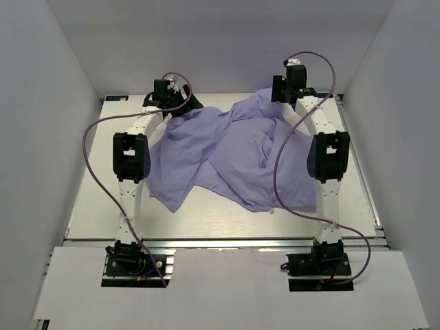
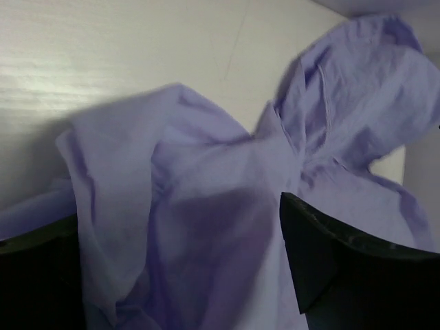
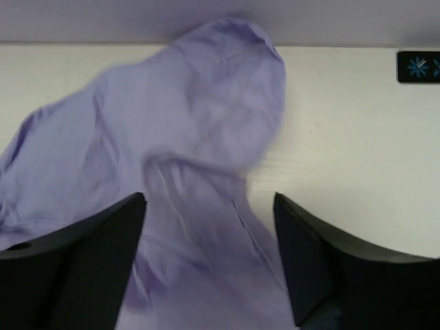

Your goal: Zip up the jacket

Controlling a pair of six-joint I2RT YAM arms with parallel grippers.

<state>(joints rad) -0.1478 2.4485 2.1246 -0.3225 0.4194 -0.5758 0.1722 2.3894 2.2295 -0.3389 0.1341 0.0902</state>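
Jacket (image 1: 227,158) cloth is spread in a rumpled heap over the middle and far part of the table (image 1: 89,179), between the two arms. The left gripper (image 2: 177,210) is seen with jaws wide apart. Lavender folds are bunched between them, yet nothing is clamped. The right gripper (image 3: 207,199) is likewise parted wide over a rounded fold, with no cloth pinched.
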